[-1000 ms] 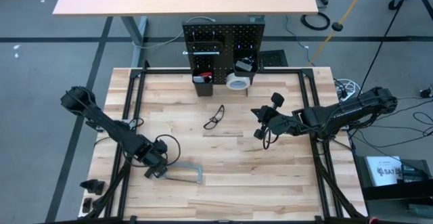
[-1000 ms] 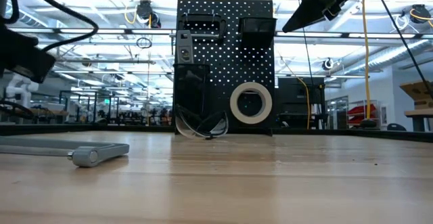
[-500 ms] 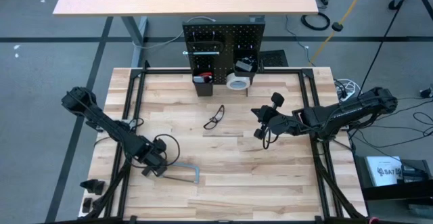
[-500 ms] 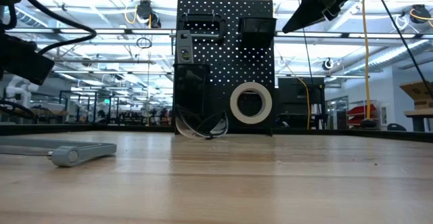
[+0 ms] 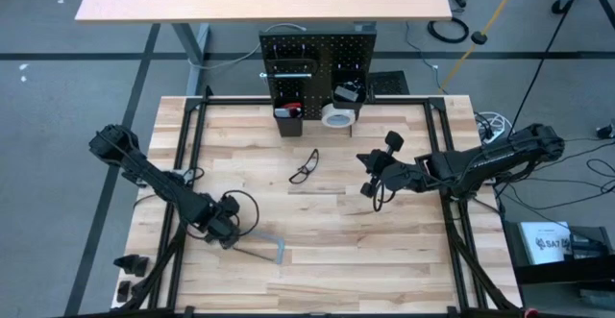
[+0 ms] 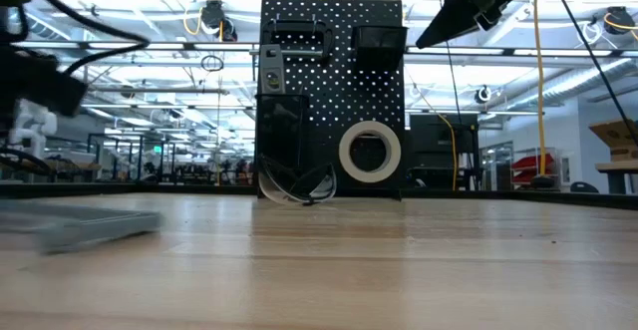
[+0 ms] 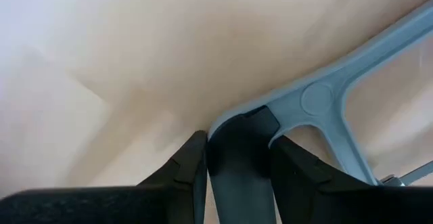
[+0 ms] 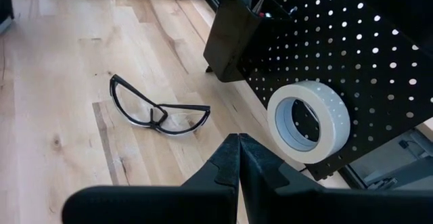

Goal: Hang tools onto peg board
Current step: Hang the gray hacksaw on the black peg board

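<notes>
Your left gripper sits low at the near-left part of the wooden counter, its fingers closed around the dark end of the grey hacksaw, whose pale grey frame runs away from the wrist across the wood; from above, the hacksaw lies just beside that gripper. Your right gripper hovers above the counter's middle-right, fingers pressed shut on nothing. The peg board stands upright at the far edge, a white tape roll hanging on it beside a black bin. Safety glasses lie on the counter in front of it.
</notes>
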Controlling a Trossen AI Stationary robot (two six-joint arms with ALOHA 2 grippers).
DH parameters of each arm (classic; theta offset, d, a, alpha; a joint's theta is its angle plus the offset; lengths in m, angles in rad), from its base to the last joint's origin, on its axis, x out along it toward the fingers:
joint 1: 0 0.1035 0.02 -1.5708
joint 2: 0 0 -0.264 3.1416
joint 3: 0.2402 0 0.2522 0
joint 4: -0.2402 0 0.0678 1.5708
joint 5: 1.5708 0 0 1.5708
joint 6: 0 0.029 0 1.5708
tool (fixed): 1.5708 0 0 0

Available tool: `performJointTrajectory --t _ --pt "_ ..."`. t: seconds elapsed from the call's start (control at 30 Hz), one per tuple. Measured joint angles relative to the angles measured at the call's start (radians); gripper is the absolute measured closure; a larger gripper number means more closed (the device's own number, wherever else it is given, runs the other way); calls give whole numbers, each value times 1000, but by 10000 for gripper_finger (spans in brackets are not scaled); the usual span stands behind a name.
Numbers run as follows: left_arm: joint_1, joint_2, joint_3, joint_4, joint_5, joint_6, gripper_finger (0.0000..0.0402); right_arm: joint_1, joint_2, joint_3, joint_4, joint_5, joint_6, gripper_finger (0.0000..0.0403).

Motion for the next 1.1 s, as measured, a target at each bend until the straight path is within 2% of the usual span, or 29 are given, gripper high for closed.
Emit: performJointTrajectory --t 0.4,0.57,0.67,0.83,0.93,1.1 --pt "11 -7 154 -219 -121 4 283 0 0 0 2 0 4 403" --pt "35 -21 271 -329 -244 6 283 0 0 0 3 -1 4 403" --pt "54 -28 357 -432 -354 12 283 0 0 0 3 -1 4 403" --pt "87 -39 506 -565 -605 35 283 0 0 0 3 -1 4 403" --pt "117 -39 578 -612 -759 71 283 0 0 0 3 -1 4 403" --pt "198 -40 654 -625 -922 202 283 0 0 0 3 -1 4 403"
